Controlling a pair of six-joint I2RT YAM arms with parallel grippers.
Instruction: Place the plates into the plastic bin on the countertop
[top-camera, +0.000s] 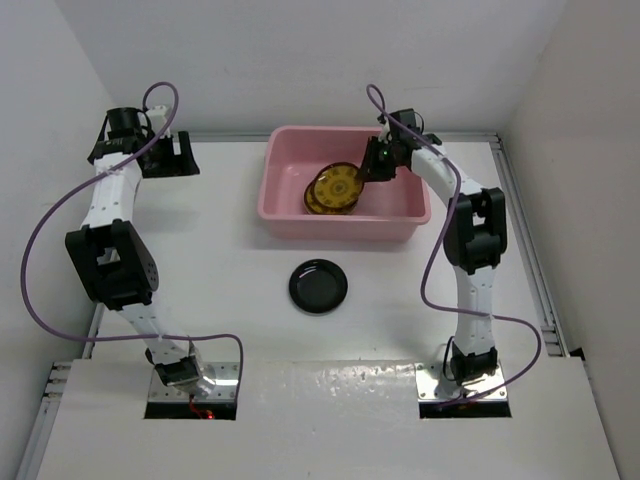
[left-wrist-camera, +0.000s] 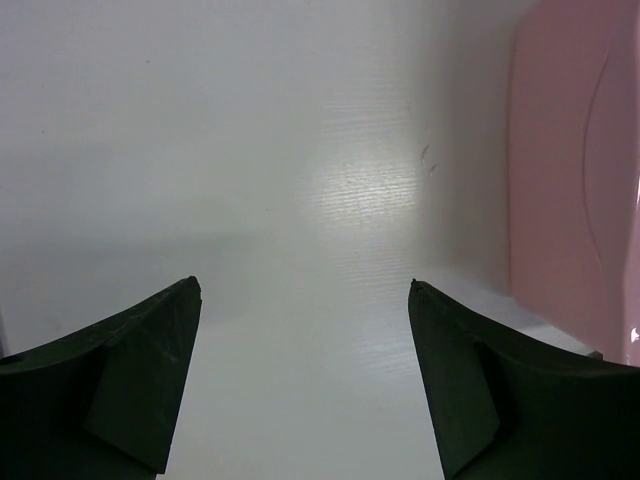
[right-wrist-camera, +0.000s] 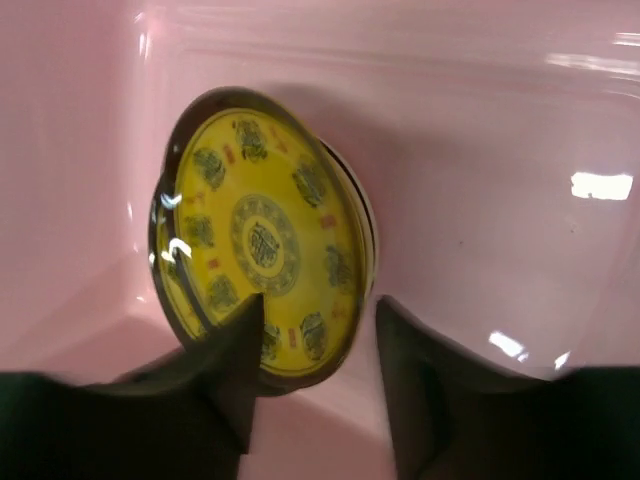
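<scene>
Straddling amber plate edge, right hand

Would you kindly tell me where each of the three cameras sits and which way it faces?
Top external: fixed above and behind the arms, looking down at the countertop, bin, yellow plates and black plate; left arm and right arm show whole.
Left wrist: on the left wrist, facing bare countertop beside the bin; the open left gripper shows at the bottom.
Right wrist: on the right wrist, facing into the bin at the yellow plates; the parted right gripper shows at the bottom.
Shared: the bin appears in all three.
</scene>
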